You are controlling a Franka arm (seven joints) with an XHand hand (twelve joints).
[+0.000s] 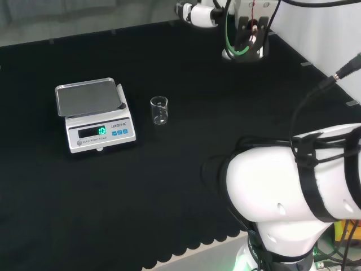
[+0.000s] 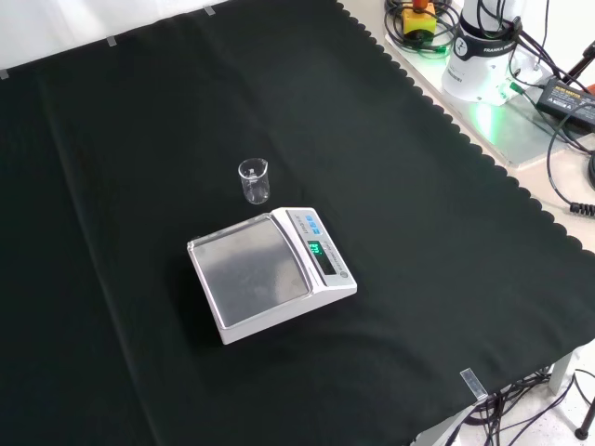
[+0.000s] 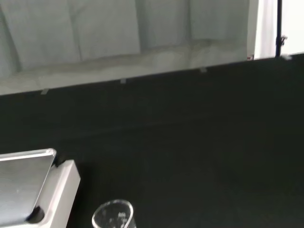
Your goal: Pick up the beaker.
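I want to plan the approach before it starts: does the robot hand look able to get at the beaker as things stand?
Probably yes. The beaker stands upright and alone on the black cloth, apart from the scale, its only neighbour. Above and on its other sides there is just bare cloth, so the scale side alone is tight.

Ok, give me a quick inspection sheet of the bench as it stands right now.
Surface: black cloth, flat, scalloped edge.
Job's things: small clear beaker upright on the cloth, looks empty, beside the scale, apart from it.
Clutter: white scale, tray bare, display lit.
Hand: not holding the beaker; cannot tell its state otherwise.
Cables: black cables off the cloth near the arm's base.
Surroundings: pale wall beyond the bench.
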